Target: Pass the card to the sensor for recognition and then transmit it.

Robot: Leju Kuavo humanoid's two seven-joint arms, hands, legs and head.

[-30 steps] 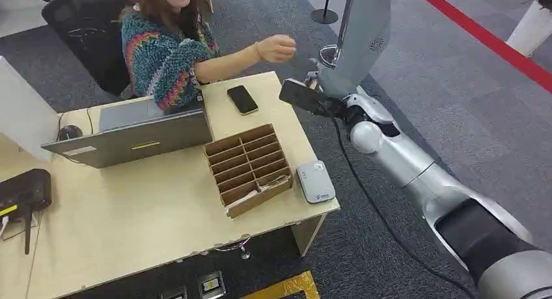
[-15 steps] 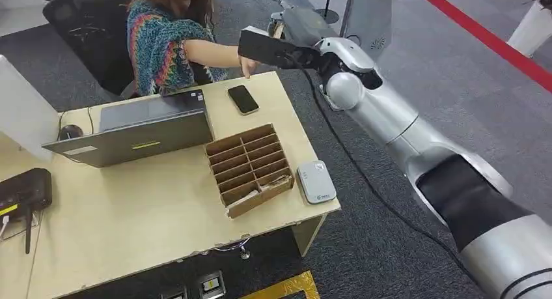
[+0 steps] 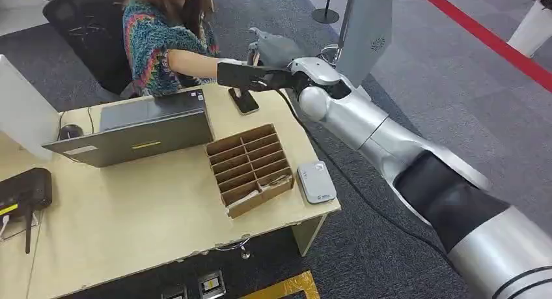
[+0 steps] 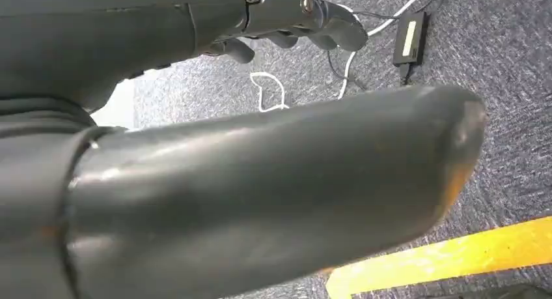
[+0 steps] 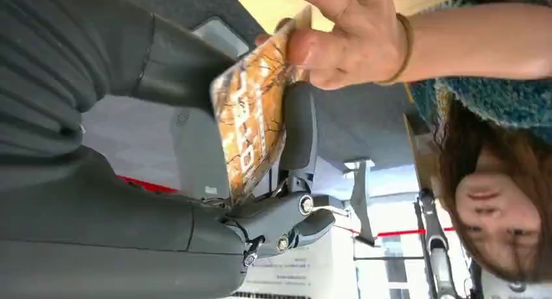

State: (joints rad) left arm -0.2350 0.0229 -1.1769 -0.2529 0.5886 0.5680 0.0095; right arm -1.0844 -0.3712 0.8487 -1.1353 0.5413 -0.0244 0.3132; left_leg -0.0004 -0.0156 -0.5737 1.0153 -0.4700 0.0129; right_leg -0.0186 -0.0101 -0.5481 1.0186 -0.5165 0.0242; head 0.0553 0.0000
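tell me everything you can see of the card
The card is a thin, flat rectangle printed in mottled orange, brown and white with pale lettering too blurred to read. It looks like glossy plastic. The right robot hand is releasing one end from between its dark fingers, while the person's hand pinches the other end. It hangs in the air above the table's far edge, near the black phone.

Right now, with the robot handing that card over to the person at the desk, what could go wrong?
Both touch the card at once: the right hand is releasing one end, the person's hand pinches the other. If the robot lets go late, the card may bend; too early, it could fall.

The handover happens above the phone at the table edge, so a dropped card might hit it or slide to the floor.

The arm reaches close to the person, so a sudden move could bump them.
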